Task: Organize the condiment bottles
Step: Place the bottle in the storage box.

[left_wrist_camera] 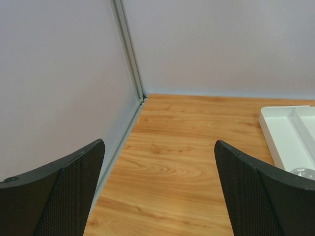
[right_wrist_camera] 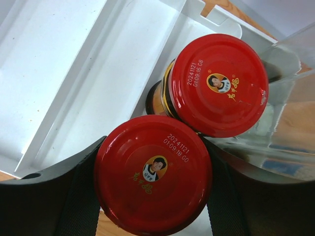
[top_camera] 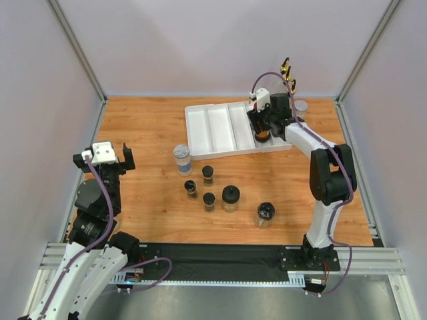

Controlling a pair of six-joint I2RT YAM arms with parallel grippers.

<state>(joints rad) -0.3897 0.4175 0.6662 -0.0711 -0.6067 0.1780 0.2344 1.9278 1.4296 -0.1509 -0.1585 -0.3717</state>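
My right gripper is shut on a red-capped amber jar, a finger pressed to each side of its cap. It sits at the near end of the right compartment of the white tray, touching a second red-capped jar just behind it. Whether the held jar rests on the tray floor I cannot tell. Clear gold-spouted bottles stand behind the right gripper. On the wood are a grey-lidded jar, three small black-lidded jars and two medium ones. My left gripper is open over bare wood.
The tray's left and middle compartments hold nothing. Another grey-lidded jar stands right of the tray. Enclosure walls and a metal post close in the left side near the left gripper. The tray's corner shows at its right.
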